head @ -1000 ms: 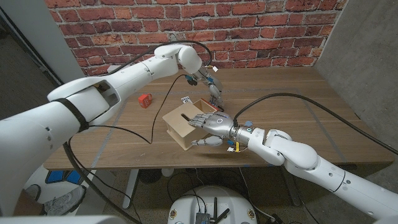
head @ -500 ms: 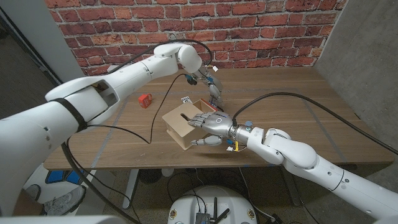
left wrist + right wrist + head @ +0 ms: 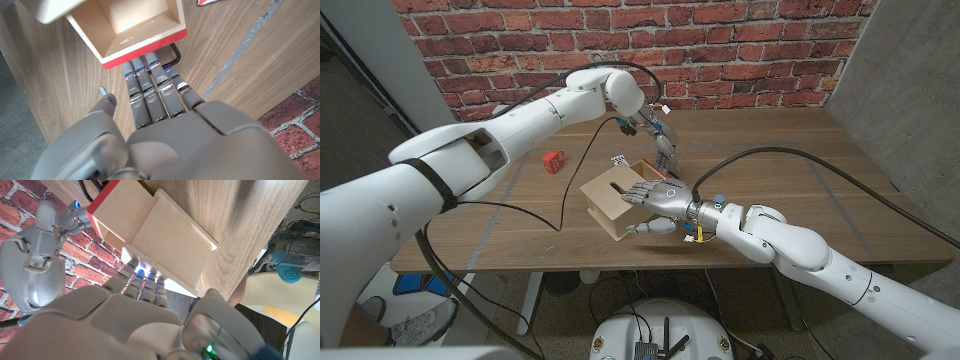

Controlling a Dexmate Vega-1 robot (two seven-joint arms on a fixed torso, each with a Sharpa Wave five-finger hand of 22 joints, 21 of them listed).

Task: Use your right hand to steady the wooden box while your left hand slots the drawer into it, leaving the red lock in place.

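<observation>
— Left hand: closed on anything?

— No. Released, grasping nothing. Fingers straight and side by side, tips touching the red front of the open-topped light wood drawer; thumb held apart from them, off the drawer. Seen also from the right wrist, just beside that red front.

— And the drawer itself?

— Between the two hands. Partly inside the pale wooden box with a slot in its top, open end and red front sticking out toward the left hand's fingertips. Inside bare.

— Right hand?

— Resting open on the wooden box. Fingers laid across the top panel, thumb down against the side face nearer the robot. Box flat on the brown wooden table, close to the near edge.

— Small red lock?

— On the table, well apart from both hands, out to the left hand's own left side. Touching neither box nor drawer.

— Anything else near the hands?

— Thin black bent bar just past the left fingertips, beside the red front; cannot tell what it belongs to. Small white tag on the table between lock and left hand. Red brick wall behind.
</observation>
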